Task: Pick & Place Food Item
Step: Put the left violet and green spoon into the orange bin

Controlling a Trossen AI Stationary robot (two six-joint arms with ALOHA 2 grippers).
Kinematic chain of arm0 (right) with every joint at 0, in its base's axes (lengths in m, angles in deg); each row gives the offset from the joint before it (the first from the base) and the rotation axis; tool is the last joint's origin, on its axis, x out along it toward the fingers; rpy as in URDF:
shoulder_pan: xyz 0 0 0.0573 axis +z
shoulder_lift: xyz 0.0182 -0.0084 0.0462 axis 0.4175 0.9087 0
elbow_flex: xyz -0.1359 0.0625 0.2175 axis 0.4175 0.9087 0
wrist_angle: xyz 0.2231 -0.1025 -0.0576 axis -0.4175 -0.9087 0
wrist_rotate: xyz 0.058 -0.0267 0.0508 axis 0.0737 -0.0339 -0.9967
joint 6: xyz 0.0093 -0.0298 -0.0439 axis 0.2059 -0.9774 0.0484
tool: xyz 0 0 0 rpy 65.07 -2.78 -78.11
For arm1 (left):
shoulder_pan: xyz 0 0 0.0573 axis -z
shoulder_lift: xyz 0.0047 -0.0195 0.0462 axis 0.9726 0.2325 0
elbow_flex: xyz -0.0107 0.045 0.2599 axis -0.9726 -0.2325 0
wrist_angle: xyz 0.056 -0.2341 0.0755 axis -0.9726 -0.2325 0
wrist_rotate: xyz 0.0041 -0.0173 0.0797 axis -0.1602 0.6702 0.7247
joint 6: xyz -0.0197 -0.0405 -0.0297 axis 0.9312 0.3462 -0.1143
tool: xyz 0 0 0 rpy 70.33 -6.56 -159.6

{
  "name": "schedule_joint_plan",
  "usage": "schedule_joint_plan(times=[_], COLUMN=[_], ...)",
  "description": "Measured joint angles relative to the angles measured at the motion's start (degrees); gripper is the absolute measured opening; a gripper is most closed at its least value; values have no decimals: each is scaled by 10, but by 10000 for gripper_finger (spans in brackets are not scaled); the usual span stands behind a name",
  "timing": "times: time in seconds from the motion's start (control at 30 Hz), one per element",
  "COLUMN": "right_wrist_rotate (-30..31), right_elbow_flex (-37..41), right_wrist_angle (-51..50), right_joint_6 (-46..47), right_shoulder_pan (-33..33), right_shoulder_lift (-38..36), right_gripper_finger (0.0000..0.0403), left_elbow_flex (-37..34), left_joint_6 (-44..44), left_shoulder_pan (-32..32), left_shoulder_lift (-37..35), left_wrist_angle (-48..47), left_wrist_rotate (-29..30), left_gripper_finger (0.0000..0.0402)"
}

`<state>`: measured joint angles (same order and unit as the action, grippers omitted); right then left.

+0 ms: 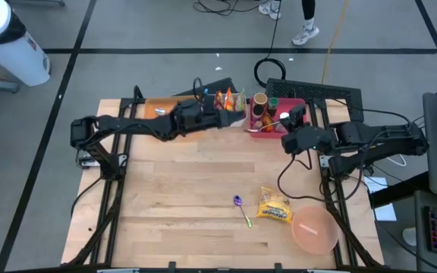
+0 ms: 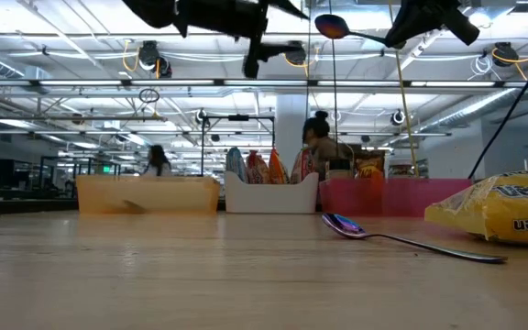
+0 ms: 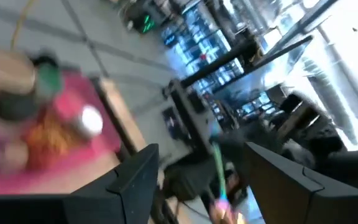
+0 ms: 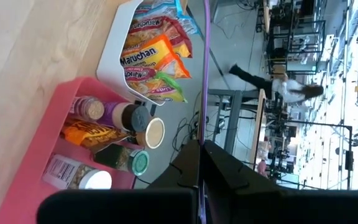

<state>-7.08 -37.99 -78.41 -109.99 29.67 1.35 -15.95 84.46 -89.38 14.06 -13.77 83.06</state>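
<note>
A wooden table (image 1: 180, 189) seen from above, with an orange bin (image 1: 158, 108), a white bin (image 1: 230, 102) of noodle packets and a pink bin (image 1: 275, 121) of jars lined along its far edge. The left gripper (image 1: 237, 106) hovers over the white bin, fingers apart and holding nothing, while the right gripper (image 1: 288, 119) hangs over the pink bin, clamped on a spoon handle (image 4: 205, 74). A yellow ramen packet (image 1: 274, 206) lies on the near right of the table, between a purple spoon (image 1: 242, 208) and a pink bowl (image 1: 315, 230).
</note>
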Motion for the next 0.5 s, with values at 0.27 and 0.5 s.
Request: schedule_joint_plan(times=[0.27,0.5], right_wrist_rotate=[-61,-55], right_elbow_flex=[0,0], right_wrist_angle=[-57,-71], right_joint_6=[47,34], right_shoulder_pan=[0,0], right_shoulder_lift=[-8,-4], right_gripper_finger=[0,0], left_elbow_flex=[216,474], left_joint_6=[-240,-519], left_shoulder_pan=[-15,57], left_shoulder_lift=[-8,16], left_wrist_angle=[-234,-589], left_wrist_rotate=[-58,74], left_gripper_finger=[241,241])
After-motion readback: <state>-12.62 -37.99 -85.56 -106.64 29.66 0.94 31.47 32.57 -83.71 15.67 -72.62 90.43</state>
